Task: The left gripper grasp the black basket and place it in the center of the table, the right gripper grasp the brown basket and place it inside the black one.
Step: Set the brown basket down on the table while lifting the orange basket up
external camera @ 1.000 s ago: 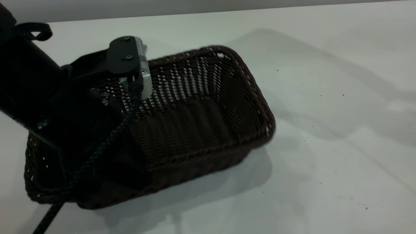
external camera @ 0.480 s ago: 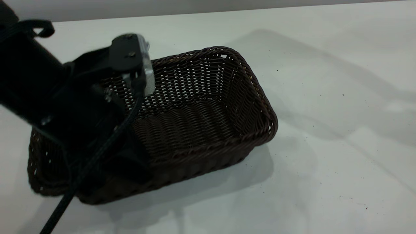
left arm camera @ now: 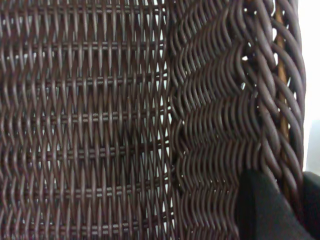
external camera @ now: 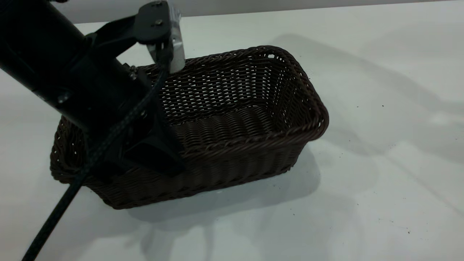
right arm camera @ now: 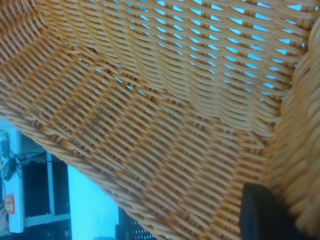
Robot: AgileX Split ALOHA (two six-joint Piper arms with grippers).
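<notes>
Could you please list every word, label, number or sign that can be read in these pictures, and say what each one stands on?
There is no readable text in any view.
The black basket, the left gripper and the table: no writing or labels visible.
The brown basket in the right wrist view: plain weave, no tag or print.
The small orange item at the edge of the right wrist view: too small to tell whether it bears any text.

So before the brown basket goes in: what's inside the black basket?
The black basket shows only bare woven floor at its right end. The left gripper reaches into the left end and covers the floor there; the brown basket is not inside.
</notes>
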